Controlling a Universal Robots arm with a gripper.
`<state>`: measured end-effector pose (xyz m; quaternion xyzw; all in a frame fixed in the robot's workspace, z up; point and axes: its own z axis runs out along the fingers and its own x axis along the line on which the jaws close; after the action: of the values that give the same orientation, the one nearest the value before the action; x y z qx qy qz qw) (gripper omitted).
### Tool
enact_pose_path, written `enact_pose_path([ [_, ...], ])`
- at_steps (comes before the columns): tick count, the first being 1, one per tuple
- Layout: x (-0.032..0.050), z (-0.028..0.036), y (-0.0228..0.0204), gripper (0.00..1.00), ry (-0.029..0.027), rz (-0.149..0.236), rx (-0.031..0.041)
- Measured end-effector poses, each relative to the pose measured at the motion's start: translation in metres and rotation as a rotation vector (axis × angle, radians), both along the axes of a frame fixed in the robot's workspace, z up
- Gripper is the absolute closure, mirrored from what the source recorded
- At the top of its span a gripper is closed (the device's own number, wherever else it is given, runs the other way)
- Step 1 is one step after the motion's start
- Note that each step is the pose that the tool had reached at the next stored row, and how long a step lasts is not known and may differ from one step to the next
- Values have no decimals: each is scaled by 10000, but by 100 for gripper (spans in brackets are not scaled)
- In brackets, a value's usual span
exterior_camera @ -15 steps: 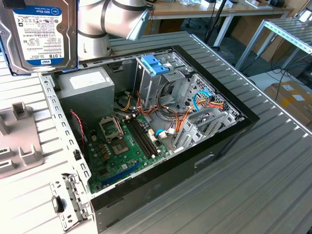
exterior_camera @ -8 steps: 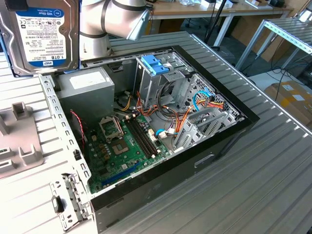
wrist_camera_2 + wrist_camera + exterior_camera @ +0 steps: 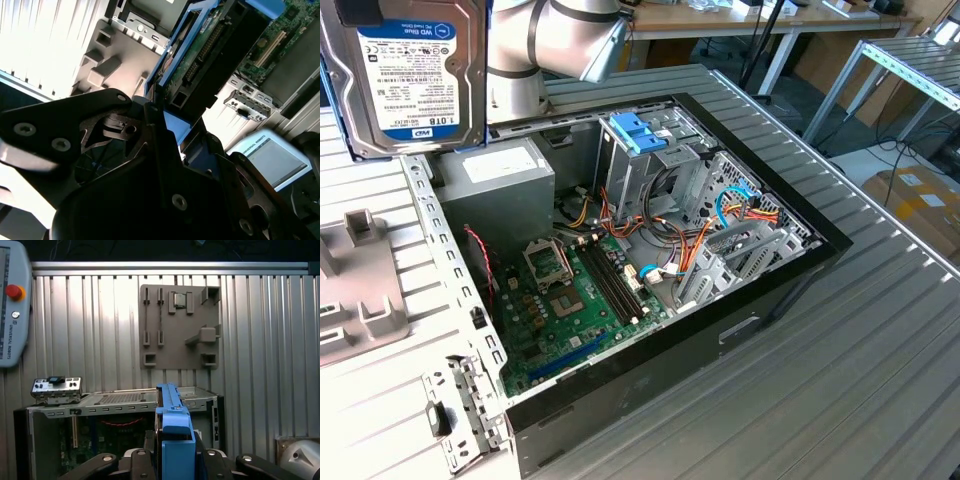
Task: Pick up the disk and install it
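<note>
Disk point(image 3: 415, 70) held up off the counter point(image 3: 840, 330), fingers clamped on it.

Exterior view: disk at the exterior view's upper left, upright, white label facing the camera, robot arm point(image 3: 555, 40) just behind it. Open computer case point(image 3: 650, 250) sits on the counter with green board point(image 3: 575, 300), grey power box point(image 3: 500, 180) and cage with blue handles point(image 3: 640, 135) inside. Grey holder plate point(image 3: 350, 290) is at the exterior view's left. Second wrist view: black fingers point(image 3: 159, 135) pinch the disk point(image 3: 200, 55) at its blue-tabbed edge, circuit side showing. First wrist view: disk point(image 3: 172, 435) edge-on, blue tab squeezed between fingers point(image 3: 145, 465) on both sides. Case point(image 3: 120, 405) and holder plate point(image 3: 180, 325) lie beyond.
</note>
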<state>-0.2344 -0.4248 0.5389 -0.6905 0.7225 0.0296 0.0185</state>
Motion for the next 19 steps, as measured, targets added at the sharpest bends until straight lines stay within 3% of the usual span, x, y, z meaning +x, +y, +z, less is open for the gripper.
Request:
enact_pose_path([
  [19, 55, -34, -86, 63, 0, 0, 0],
])
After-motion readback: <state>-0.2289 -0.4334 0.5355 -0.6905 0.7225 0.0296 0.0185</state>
